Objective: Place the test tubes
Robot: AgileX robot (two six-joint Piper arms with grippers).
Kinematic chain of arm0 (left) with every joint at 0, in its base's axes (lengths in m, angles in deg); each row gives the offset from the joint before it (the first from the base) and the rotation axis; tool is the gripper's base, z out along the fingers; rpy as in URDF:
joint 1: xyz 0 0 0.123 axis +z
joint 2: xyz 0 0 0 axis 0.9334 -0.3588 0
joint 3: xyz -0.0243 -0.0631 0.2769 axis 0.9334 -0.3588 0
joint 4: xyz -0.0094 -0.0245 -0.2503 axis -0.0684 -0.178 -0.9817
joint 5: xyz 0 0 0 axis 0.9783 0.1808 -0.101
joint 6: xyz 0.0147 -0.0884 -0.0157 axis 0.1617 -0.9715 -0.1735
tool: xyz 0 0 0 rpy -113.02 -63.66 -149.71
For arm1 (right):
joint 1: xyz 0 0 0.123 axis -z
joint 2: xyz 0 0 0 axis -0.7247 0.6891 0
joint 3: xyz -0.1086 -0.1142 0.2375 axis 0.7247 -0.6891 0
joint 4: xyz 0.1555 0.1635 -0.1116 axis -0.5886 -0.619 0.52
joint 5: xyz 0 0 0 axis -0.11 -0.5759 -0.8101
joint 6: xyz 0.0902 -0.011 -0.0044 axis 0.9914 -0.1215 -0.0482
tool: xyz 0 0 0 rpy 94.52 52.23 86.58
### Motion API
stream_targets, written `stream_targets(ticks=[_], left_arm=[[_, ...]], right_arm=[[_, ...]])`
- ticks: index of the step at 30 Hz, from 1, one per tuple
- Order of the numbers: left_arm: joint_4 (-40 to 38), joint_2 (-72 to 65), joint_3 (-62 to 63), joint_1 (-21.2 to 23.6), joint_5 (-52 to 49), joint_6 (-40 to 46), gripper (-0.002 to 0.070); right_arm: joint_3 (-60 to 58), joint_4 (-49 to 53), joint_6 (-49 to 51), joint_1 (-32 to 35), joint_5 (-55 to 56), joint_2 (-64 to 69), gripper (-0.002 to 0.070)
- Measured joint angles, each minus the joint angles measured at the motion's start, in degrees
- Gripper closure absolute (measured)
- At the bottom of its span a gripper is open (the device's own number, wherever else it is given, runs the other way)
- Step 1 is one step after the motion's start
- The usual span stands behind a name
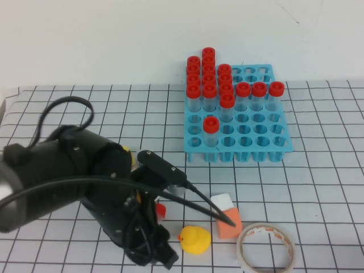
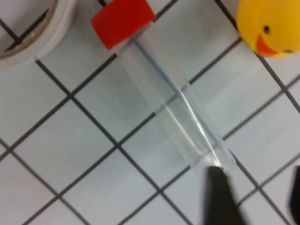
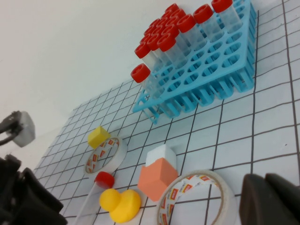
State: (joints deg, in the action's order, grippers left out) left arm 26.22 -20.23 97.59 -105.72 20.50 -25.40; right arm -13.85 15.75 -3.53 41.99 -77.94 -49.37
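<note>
A clear test tube (image 2: 173, 103) with a red cap (image 2: 123, 21) lies flat on the gridded table. My left gripper (image 2: 258, 197) hangs open just above it, and one dark fingertip (image 2: 219, 187) hovers near the tube's closed end with nothing between the fingers. In the high view my left arm (image 1: 85, 182) hides all of the tube but its red cap (image 1: 161, 211). The blue rack (image 1: 261, 136) at the back holds several red-capped tubes (image 1: 210, 85). My right gripper (image 3: 265, 183) is shut and empty, low over the table beside a tape roll (image 3: 197, 197).
A yellow duck (image 1: 194, 239) sits just right of the lying tube. An orange block (image 1: 227, 224) with a white block (image 1: 222, 201) behind it and a tape roll (image 1: 265, 245) lie front right. A second tape roll (image 3: 105, 154) lies beside a yellow block (image 3: 98, 136).
</note>
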Motion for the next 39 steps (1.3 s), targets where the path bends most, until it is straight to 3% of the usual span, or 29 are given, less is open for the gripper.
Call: stream_targets(ticks=[4,8,18,23,33,39], left_arm=[[1.07,-1.74,0.00,0.00,3.01,-5.44,0.0183],[1.97,-3.86,0.00,0.00,4.64,-8.62,0.0165],[2.69,-9.84,0.11,0.00,4.19,-10.49,0.0278],[3.91,-9.95,0.11,0.14,4.16,-10.57,0.0471],[3.13,-1.04,-1.03,0.13,4.14,-5.99,0.0462],[2.58,13.01,-8.97,0.13,13.58,-2.37,0.0462]], right_arm=[[0.00,0.00,0.00,0.00,0.00,0.00,0.0678],[0.00,0.00,0.00,0.00,0.00,0.00,0.0678],[0.00,0.00,0.00,0.00,0.00,0.00,0.0678],[0.00,0.00,0.00,0.00,0.00,0.00,0.0678],[0.00,0.00,0.00,0.00,0.00,0.00,0.0678],[0.00,-6.08,0.00,0.00,2.23,0.00,0.0678]])
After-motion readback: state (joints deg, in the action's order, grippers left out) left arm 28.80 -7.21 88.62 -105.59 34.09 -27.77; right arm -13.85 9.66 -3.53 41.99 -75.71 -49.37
